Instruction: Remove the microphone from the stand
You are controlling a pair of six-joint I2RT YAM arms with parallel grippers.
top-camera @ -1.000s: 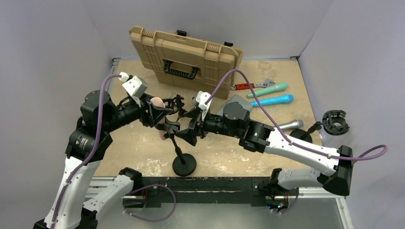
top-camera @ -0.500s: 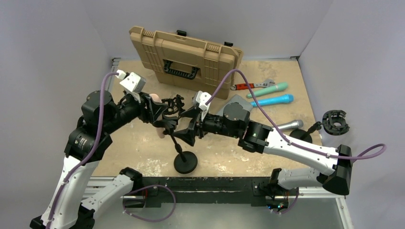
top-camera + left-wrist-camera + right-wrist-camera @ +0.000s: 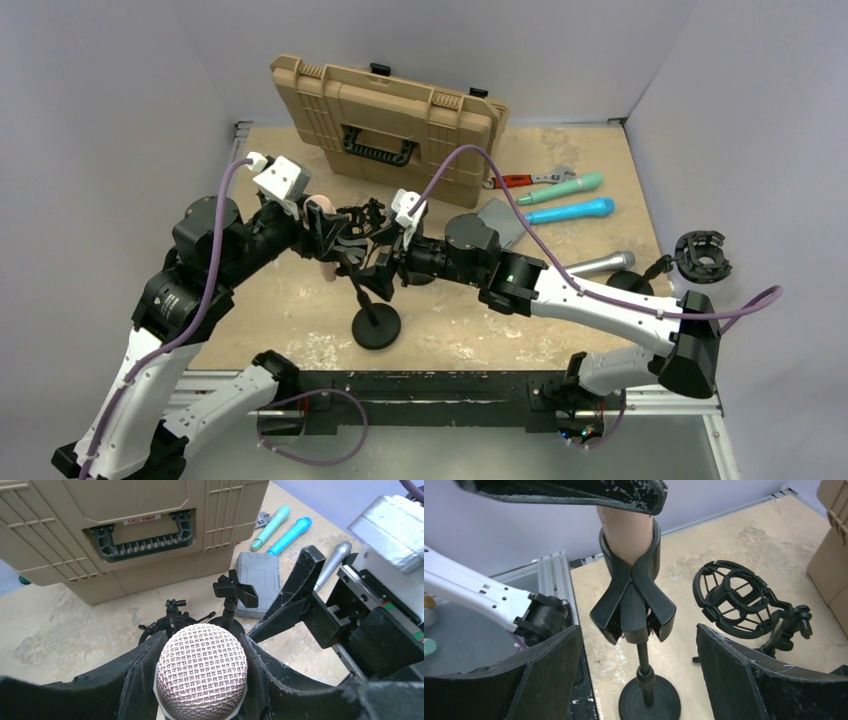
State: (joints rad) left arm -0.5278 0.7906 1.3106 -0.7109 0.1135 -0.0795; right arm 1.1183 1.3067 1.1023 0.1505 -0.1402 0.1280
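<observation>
The microphone has a pink body and a pink mesh head. Its body sits in the black spring clip of the stand. The stand's thin pole runs down to a round base, also seen in the right wrist view. My left gripper is shut on the mesh head, one finger on each side. My right gripper is open, and its fingers straddle the clip and pole without touching them.
A tan hard case stands at the back. An empty shock-mount stand is just behind the clip. A grey box, a wrench, teal, blue and silver microphones and another mount lie right.
The right arm has moved only slightly left, and its open fingers still straddle the stand. The stand and its base have shifted slightly left and back. The left gripper still holds the head.
</observation>
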